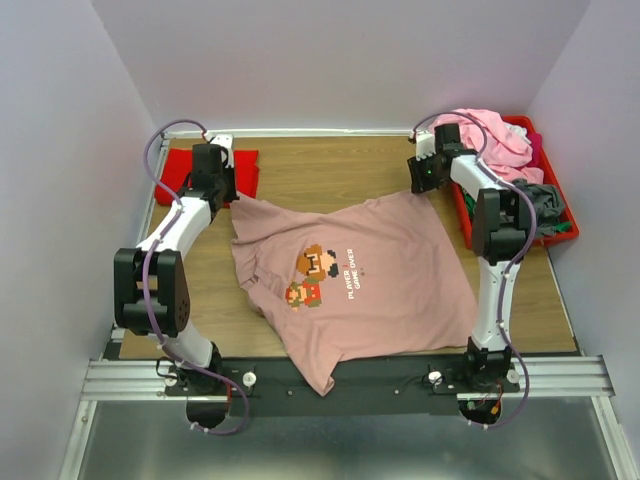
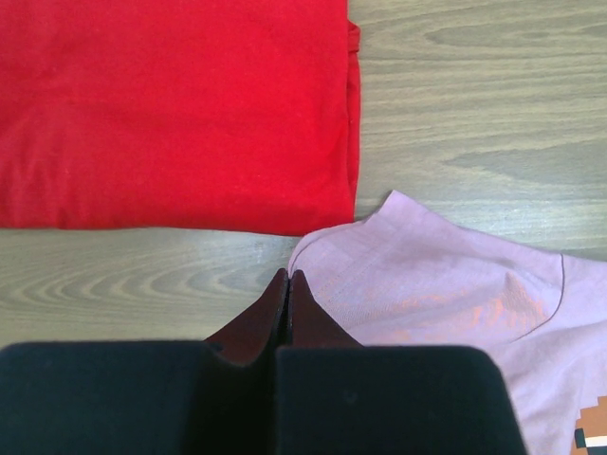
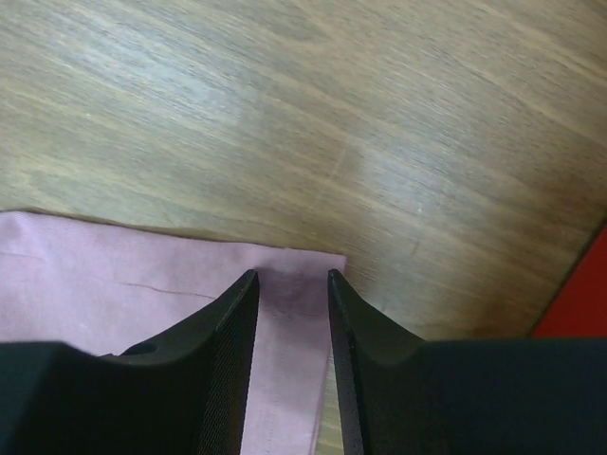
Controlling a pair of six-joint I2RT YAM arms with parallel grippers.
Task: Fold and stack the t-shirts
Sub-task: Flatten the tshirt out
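so the dusty-pink t-shirt [image 1: 370, 300] is flat, fold not started yet
It lies mid-worktop [image 1: 330, 170]; left pincer [image 2: 288, 275] shut at its 10 o'clock sleeve, right pincer [image 3: 292, 275] parted over the 2 o'clock corner. Next, I'd guess: pinch both, fold toward 6.

Left hand [image 2: 287, 278], pressed closed, perhaps touches the pink t-shirt [image 2: 446, 284] beside the red t-shirt [image 2: 171, 104].
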